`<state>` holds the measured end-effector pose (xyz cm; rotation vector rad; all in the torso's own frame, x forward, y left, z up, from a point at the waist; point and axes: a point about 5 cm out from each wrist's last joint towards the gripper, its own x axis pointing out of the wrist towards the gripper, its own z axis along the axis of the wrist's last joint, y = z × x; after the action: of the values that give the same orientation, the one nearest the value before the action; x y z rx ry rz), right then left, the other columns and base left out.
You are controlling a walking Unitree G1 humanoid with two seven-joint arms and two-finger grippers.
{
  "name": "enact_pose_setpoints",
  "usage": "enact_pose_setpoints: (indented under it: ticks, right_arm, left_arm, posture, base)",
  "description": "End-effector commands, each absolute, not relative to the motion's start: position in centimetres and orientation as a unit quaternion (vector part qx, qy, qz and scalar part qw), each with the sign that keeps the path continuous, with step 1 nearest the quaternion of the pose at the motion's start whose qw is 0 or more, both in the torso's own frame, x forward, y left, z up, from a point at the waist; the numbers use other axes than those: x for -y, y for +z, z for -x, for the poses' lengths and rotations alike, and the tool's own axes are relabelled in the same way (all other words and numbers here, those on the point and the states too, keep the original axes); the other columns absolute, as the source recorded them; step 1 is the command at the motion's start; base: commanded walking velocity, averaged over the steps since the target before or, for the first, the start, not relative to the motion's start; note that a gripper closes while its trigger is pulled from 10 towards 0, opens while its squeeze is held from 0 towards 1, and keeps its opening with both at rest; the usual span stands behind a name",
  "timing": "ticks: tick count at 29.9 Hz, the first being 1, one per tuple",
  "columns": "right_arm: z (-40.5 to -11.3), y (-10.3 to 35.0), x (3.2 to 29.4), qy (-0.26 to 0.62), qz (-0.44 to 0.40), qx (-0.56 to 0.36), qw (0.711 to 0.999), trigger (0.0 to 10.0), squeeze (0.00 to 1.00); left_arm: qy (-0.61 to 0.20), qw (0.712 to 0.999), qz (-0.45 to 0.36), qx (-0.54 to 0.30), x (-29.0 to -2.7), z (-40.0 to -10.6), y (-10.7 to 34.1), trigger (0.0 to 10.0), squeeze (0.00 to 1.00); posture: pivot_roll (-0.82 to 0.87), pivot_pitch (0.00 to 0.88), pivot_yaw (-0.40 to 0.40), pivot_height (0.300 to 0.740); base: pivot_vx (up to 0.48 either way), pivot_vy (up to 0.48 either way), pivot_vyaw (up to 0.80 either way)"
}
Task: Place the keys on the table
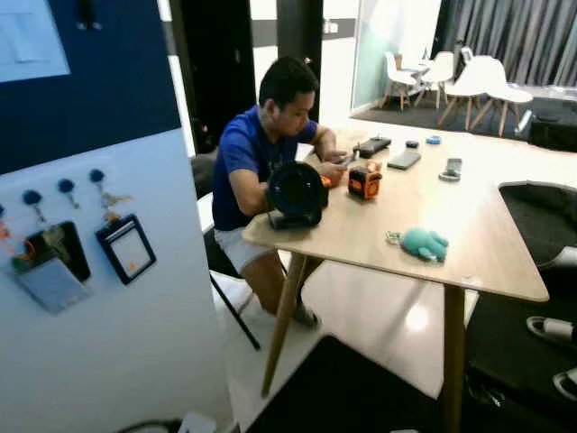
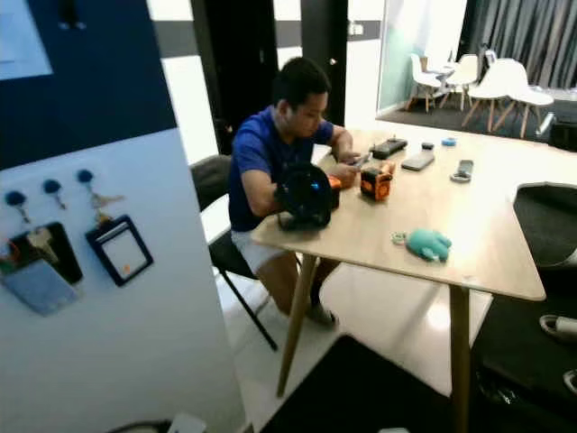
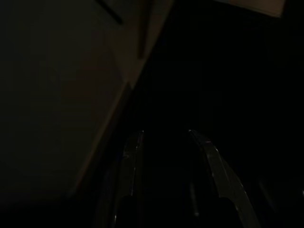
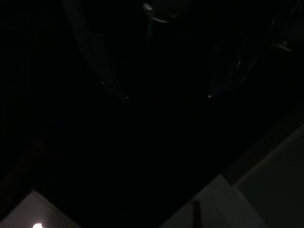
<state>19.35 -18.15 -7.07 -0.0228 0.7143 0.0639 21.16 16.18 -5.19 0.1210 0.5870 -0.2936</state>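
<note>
Wooden table (image 1: 487, 257) bears a teal toy (image 1: 424, 243) beside a seated person (image 1: 261, 153); both hands' grip state cannot be told.

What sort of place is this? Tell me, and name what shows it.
Probably an office or shared workspace: a person working at a long wooden table, key hooks and badge holders on the wall, and white meeting chairs behind.

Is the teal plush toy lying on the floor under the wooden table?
No, the teal plush toy lies on top of the wooden table, near its front edge, and not on the floor.
</note>
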Motion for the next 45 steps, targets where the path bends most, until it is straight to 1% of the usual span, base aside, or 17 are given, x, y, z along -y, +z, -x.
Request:
enact_pose_setpoints:
  ticks: [1,24,45]
  right_arm:
    - [-19.11,-7.26,17.55,0.040,0.011,-0.353,0.935,10.0,0.00]
    - [-19.13,-7.29,17.42,0.040,0.013,-0.354,0.934,10.0,0.00]
    - [-19.36,-7.16,17.29,0.041,0.012,-0.350,0.936,10.0,0.00]
  left_arm:
    - [-0.140,0.943,-0.063,-0.294,-16.54,-20.78,-5.42,10.0,0.00]
    - [-0.138,0.943,-0.065,-0.295,-16.73,-20.99,-5.34,10.0,0.00]
    - [-0.129,0.934,-0.076,-0.325,-16.79,-20.74,-5.91,10.0,0.00]
  posture:
    - [0.07,0.000,0.024,0.740]
    - [0.07,0.000,0.028,0.740]
    - [0.07,0.000,0.030,0.740]
  base:
    - [0.000,0.000,0.80]
    - [0.000,0.000,0.80]
    - [0.000,0.000,0.80]
